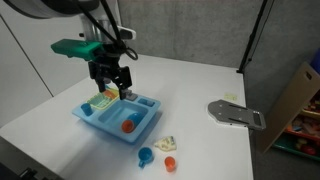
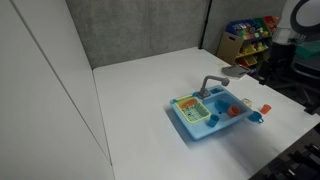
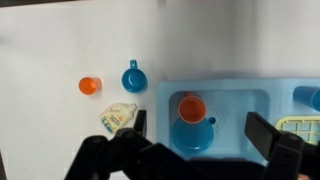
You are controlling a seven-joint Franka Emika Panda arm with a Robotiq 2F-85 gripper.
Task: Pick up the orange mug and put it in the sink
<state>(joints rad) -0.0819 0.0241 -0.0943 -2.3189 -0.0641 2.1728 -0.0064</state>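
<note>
The orange mug (image 3: 191, 108) stands upright inside the basin of the light blue sink (image 3: 240, 100), touching a blue round dish (image 3: 193, 138). It shows in both exterior views (image 1: 128, 126) (image 2: 236, 112), inside the sink (image 1: 150, 108) (image 2: 192, 128). My gripper (image 3: 203, 128) is open and empty high above the basin, well clear of the mug. In an exterior view the gripper (image 1: 110, 82) hangs over the sink's far end.
On the table beside the sink are a blue mug (image 3: 133, 78) (image 1: 146, 156), a smaller orange piece (image 3: 89, 86) (image 1: 169, 162) and a small pale bottle (image 3: 120, 117). The sink's side compartment (image 1: 103, 100) holds a yellow-green dish rack. A grey metal part (image 1: 235, 113) lies further off.
</note>
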